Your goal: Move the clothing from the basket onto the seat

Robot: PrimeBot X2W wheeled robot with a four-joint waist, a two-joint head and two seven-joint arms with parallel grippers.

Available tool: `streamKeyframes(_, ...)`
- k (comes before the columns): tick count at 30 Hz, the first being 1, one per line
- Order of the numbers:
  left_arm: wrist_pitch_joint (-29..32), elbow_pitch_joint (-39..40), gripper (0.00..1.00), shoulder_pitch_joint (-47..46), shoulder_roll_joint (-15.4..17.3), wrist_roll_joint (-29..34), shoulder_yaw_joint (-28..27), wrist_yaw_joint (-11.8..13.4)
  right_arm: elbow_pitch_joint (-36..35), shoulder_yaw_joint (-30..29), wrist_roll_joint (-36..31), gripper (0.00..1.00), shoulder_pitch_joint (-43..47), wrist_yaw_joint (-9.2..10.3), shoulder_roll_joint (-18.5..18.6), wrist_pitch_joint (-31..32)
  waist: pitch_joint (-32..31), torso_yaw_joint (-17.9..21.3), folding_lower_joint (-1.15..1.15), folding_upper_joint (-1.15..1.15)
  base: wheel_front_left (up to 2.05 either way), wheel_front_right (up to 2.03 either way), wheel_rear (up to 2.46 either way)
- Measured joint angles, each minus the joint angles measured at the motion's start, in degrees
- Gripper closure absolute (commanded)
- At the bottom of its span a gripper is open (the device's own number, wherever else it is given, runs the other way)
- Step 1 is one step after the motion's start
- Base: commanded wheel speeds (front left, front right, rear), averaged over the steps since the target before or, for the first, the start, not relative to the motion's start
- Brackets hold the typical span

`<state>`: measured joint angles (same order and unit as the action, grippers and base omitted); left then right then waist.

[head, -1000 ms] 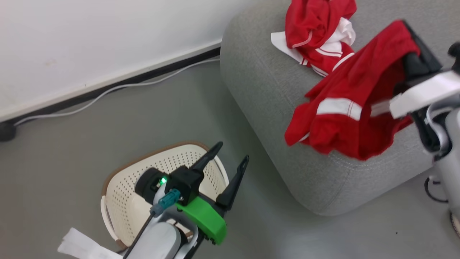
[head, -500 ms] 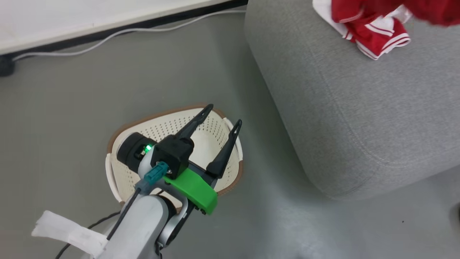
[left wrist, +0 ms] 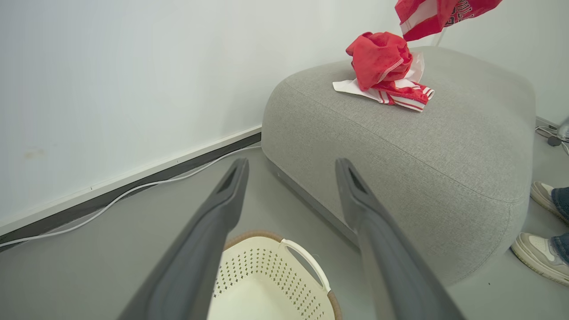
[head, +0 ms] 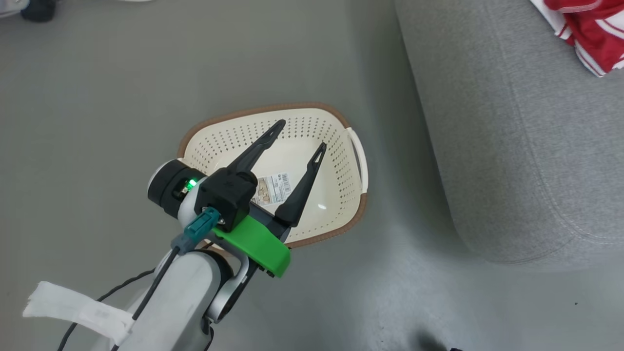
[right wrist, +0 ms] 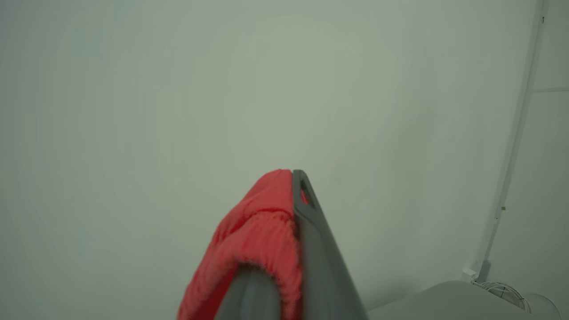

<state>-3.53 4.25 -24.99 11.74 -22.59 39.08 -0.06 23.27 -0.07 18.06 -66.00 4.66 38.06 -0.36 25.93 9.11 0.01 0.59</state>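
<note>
- Clothing (head: 592, 34) in red with white stripes and white panels, counted as two pieces, both out of the basket (head: 341, 131).
- On top of the light-grey seat (left wrist: 400, 146), toward its wall side: crumpled garment (left wrist: 382, 62), lying in a heap with a white panel spread flat beneath.
- In the air above the seat: hanging garment (left wrist: 438, 15), pinched in the right gripper (right wrist: 291, 186), fingers pressed together on a red hem; dark lettering on the fabric, too small to read.
- Over the basket's bare bottom: left gripper (head: 302, 134), fingers spread wide, holding nothing.
- One cream perforated basket with a brown rim, standing on the grey floor just beside the seat; one barcode label (head: 273, 189) on its bottom, print not legible.
- One white cable (left wrist: 133, 191) running along the dark skirting at the foot of the wall.
- Two pale shoes (left wrist: 544, 198) of a person on the floor at the seat's far side.
- White tape (head: 78, 307) wrapped round the left forearm, green bracket (head: 253, 243) behind the fingers.
</note>
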Motion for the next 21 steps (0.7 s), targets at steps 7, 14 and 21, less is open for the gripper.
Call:
streamKeyframes(7,1.03,1.19,0.00,-0.34,1.27,0.19,-0.41,0.00,5.09,0.21,0.14,1.00,-0.01,0.05,-1.36,-0.13,3.25,-1.37,0.00,0.00,0.00,0.00,0.00)
streamKeyframes(14,2.05,2.36,0.00,-0.92,1.83,0.86,-0.40,0.00,9.61,1.10,0.99,1.00,4.45,0.08,-5.60,-1.23,5.30,-1.08,0.00,0.00,0.00,0.00,0.00)
streamKeyframes(21,2.31,2.67,0.00,-0.94,2.44,1.76,-0.29,-0.21,15.08,2.87,2.16,1.00,10.70,0.55,-11.60,-4.19,6.78,0.18,0.00,0.00,0.00,0.00,0.00)
